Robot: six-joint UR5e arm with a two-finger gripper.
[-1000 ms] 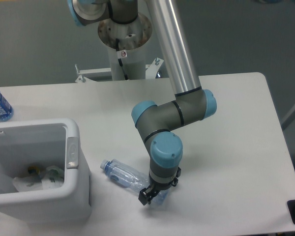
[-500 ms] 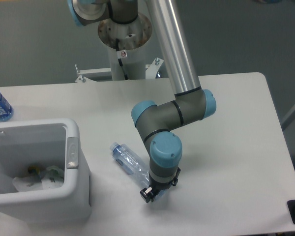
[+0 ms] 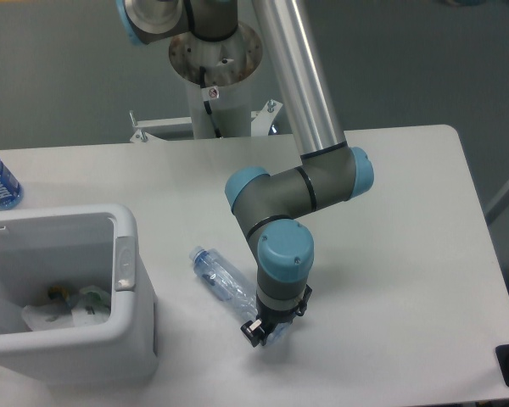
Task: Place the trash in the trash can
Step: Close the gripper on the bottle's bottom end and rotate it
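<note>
Since a second ago the clear bottle (image 3: 226, 280) has swung round: its capped end now points up-left, toward the trash can (image 3: 127, 297), and the far end sits at the claw (image 3: 263, 330). Claw looks closed on the bottle's base, judged from that pivot; the fingers are small and dark, so the contact is not crisp. Bottle appears to rest on the bench (image 3: 390, 254), near the can, not in it. White wrapper (image 3: 76, 307) lies inside the can. Can's left side is cut off.

The scene was viewed by one fixed camera, set high opposite the arm's base (image 3: 214, 59) and angled down over the white table (image 3: 390, 220) at middling range.
</note>
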